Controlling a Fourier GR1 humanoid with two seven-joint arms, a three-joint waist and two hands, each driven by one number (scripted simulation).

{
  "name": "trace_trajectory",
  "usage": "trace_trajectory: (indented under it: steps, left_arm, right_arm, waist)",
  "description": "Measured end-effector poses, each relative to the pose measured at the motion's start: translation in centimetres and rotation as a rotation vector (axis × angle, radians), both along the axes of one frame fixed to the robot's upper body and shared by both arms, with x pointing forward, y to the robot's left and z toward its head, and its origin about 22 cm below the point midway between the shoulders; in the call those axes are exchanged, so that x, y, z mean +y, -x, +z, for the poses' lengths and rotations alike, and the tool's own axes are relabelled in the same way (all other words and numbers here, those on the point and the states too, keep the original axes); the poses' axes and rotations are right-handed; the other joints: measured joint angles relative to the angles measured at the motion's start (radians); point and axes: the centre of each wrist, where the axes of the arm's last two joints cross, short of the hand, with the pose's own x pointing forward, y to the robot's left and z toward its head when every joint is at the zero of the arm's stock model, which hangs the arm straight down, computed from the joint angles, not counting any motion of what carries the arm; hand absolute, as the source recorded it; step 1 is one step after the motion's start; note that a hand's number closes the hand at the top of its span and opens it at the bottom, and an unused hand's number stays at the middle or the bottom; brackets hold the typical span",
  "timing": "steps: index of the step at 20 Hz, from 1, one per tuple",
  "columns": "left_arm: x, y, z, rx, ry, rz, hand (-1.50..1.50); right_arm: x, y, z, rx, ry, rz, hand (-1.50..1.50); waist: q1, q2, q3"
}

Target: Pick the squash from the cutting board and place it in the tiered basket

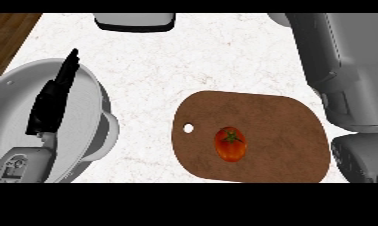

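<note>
My left hand (53,101) hovers flat over the smooth, round grey tiered basket (18,105), black fingers straight and pressed together. The glossy oval red fruit (230,144), green-stemmed, lies on the rounded, mottled brown cutting board (280,120), which has 1 small hole. My right hand is out of view.

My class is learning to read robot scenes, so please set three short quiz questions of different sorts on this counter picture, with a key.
1. True or false: the red-orange vegetable lies on the brown cutting board.
2. Choose one: the left hand, fingers straight, shows over A) the cutting board, B) the round grey basket, C) the vegetable.
3. Fill the gap: in this view, the board's hole lies to the vegetable's ____.

Key: 1 true; 2 B; 3 left.
</note>
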Motion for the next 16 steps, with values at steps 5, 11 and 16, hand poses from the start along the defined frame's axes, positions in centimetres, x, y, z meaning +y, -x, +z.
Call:
trace_trajectory:
  steps: [5, 11, 16]
  left_arm:
    - [0.3, 0.3, 0.0, 0.002, 0.0, 0.009, 0.0]
    - [0.4, 0.6, 0.1, -0.006, 0.003, 0.012, 0.0]
    - [0.6, 0.6, 0.0, 0.003, -0.005, 0.026, 0.0]
  right_arm:
    - [-2.5, -1.2, -0.9, 0.054, 0.026, -0.028, 1.5]
    - [-6.6, -2.1, -2.2, 0.159, 0.132, -0.139, 1.5]
    - [-10.1, -2.1, -1.9, 0.255, 0.214, -0.237, 1.5]
  waist:
    - [-0.008, -0.001, -0.001]
    - [-0.014, -0.002, -0.001]
    - [-0.023, -0.005, 0.0]
